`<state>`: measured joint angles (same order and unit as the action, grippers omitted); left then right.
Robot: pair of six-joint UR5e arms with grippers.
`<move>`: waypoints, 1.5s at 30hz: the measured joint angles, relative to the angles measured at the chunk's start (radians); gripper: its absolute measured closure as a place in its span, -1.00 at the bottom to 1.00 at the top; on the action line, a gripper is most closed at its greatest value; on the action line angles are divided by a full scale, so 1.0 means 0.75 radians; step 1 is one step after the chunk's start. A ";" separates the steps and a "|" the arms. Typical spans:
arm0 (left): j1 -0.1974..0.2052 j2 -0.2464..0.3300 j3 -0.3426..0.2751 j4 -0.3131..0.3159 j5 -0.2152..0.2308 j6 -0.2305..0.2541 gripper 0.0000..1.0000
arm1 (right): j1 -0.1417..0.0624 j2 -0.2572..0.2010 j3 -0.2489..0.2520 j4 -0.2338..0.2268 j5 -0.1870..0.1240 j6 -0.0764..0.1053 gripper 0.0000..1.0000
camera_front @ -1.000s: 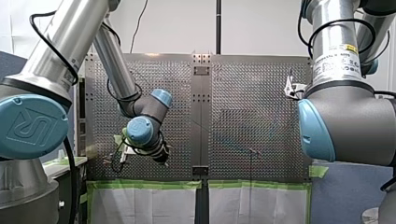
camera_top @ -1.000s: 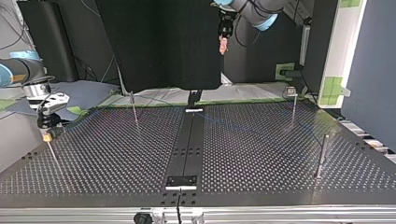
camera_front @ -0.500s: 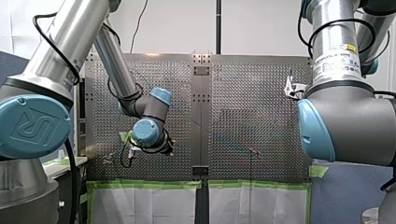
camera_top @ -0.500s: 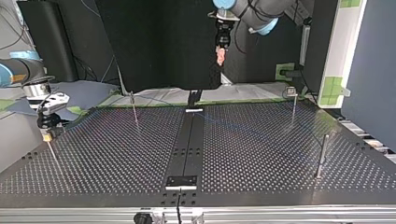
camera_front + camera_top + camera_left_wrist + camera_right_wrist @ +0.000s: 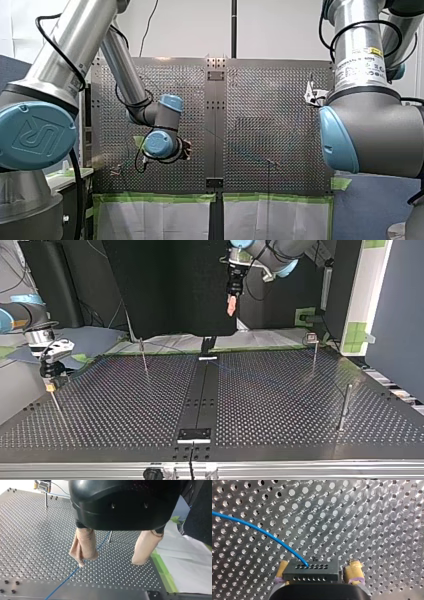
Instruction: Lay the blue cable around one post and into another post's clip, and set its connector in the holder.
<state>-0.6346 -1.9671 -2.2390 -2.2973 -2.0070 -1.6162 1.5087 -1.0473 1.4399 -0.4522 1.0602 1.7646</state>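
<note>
Left jaws stand open: the two beige pads [image 5: 83, 545] are well apart and nothing sits between them. You find these jaws in the upper middle of the top view's frame, hanging high above the worktop [image 5: 125, 410] with the pads pointing down. In the front view the same arm's wrist [image 5: 160, 144] shows at the left centre of the frame.

Right jaws are closed on the black connector [image 5: 312, 571], with one yellow pad [image 5: 353, 573] against each end of it. In the top view you see them at the left middle of the frame, low over the worktop's left edge, just above a thin post [image 5: 55, 402].

Note the blue cable [image 5: 262, 531]: it leaves the connector's upper face and curves away over the perforated worktop ahead of the right jaws. In the left wrist view it lies flat on the worktop, passes below one beige pad and runs on toward a short post [image 5: 110, 537] ahead of the left jaws. You cannot tell whether it touches that post.

Three further posts stand in the top view: a slim post [image 5: 144, 357] at upper left of centre, a block-topped post [image 5: 314, 352] at upper right, and a stout post [image 5: 345, 407] at the right, all well apart.
</note>
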 joint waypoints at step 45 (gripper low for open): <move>0.019 0.000 -0.033 0.390 -0.046 0.079 -1.00 | 0.000 0.000 0.000 0.000 0.000 0.000 -1.00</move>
<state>-0.6207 -1.9669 -2.2635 -2.0051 -2.0416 -1.5569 1.5088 -1.0474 1.4399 -0.4523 1.0602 1.7646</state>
